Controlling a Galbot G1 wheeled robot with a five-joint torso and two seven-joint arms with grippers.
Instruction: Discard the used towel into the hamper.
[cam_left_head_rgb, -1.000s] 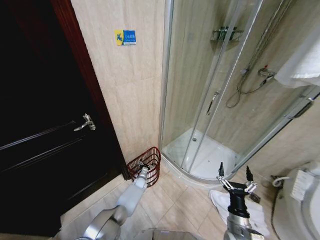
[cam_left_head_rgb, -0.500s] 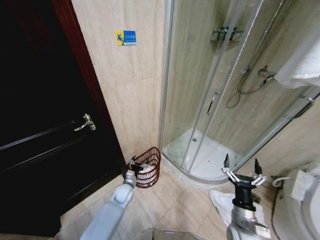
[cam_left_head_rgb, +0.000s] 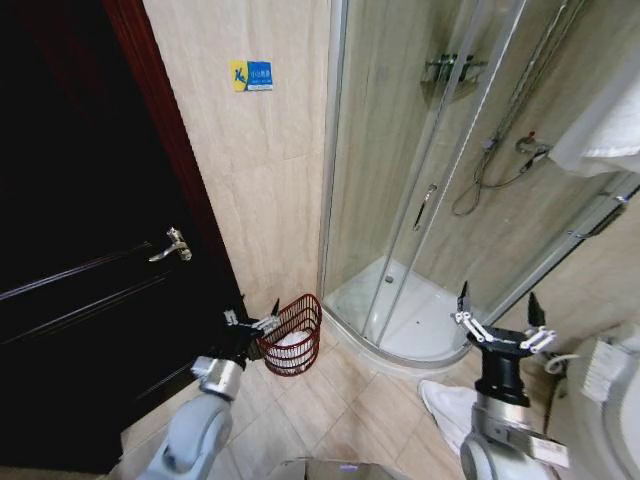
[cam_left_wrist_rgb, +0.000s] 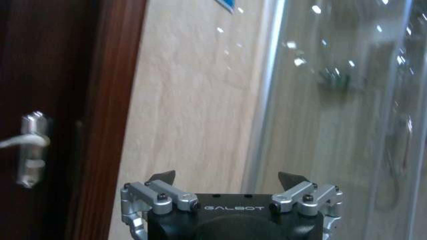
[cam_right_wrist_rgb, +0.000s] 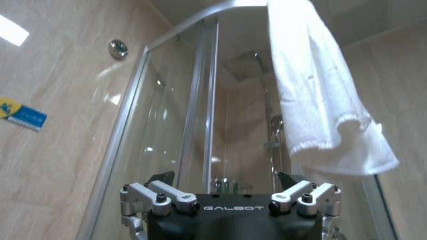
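Your hamper (cam_left_head_rgb: 293, 335) sits on the tiled floor (cam_left_head_rgb: 330, 400) at about 7 o'clock from the middle of the head view, in the corner where the beige wall (cam_left_head_rgb: 262, 180) meets the curved glass shower enclosure (cam_left_head_rgb: 430, 200). Something white lies inside it (the used towel (cam_left_head_rgb: 292, 342), by the look of it), low in the basket.

Your left gripper (cam_left_head_rgb: 252, 321) hangs just beside the hamper's rim, at its 9 o'clock, in front of the dark door (cam_left_head_rgb: 90, 250). Its fingers are spread wide and hold nothing; you can see the same in the left wrist view, where the two fingertips (cam_left_wrist_rgb: 162, 176) stand well apart, with the door handle (cam_left_wrist_rgb: 30, 147) at 9 o'clock.

Your right gripper (cam_left_head_rgb: 497, 308) is raised at about 4 o'clock in the head view, well apart from the hamper and near the shower's front edge. Its fingers are also splayed wide and empty. A white cloth (cam_left_head_rgb: 452, 405) lies on the floor at its 7 o'clock, beside the arm. From the right wrist view you look up between the spread fingertips (cam_right_wrist_rgb: 162, 177) at a white towel (cam_right_wrist_rgb: 320, 95) draped over the top rail of the shower at 1 o'clock.

A small blue and yellow sign (cam_left_head_rgb: 250, 74) is on the wall at 11 o'clock.
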